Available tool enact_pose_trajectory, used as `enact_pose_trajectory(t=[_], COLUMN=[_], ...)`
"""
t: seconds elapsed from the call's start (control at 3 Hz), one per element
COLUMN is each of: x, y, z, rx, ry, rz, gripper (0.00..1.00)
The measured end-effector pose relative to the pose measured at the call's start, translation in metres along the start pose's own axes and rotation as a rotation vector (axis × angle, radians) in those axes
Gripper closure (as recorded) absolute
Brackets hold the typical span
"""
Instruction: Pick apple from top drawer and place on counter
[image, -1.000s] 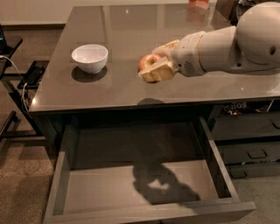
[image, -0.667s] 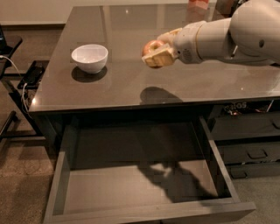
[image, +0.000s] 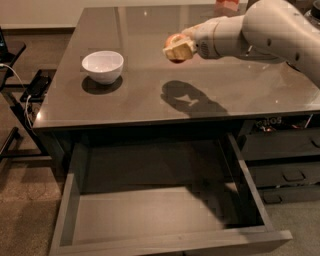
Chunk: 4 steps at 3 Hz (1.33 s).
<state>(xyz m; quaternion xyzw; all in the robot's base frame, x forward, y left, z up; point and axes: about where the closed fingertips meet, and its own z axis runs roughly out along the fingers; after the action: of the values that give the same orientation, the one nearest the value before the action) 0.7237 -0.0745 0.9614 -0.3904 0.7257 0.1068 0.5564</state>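
Observation:
The gripper (image: 176, 48) is shut on the small red apple (image: 174, 41) and holds it in the air above the middle of the glossy grey-brown counter (image: 150, 95). Its shadow falls on the counter just below and to the right. The white arm reaches in from the upper right. The top drawer (image: 150, 220) is pulled wide open under the counter's front edge, and its flat grey bottom holds nothing.
A white bowl (image: 102, 66) stands on the counter's left part. Dark drawers with handles (image: 287, 172) sit to the right under the counter. A black stand with cables (image: 20, 100) is at the left. A red object (image: 227, 6) sits at the counter's far edge.
The gripper has carried the apple farther back over the counter. Its shadow has left the drawer and now lies on the counter.

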Motion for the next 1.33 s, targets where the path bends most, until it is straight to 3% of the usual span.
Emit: enact_pose_trajectory(t=[0.33,0.67,1.33], x=[0.003,0.008,0.018], y=[-0.013,-0.015,-0.004], z=[0.027,0.047,0.063], rx=[0.004,-0.027,-0.186], ry=[0.005,-0.002,0.023], rz=[0.020,0.065,0.185], gripper=[1.00,1.00,1.00])
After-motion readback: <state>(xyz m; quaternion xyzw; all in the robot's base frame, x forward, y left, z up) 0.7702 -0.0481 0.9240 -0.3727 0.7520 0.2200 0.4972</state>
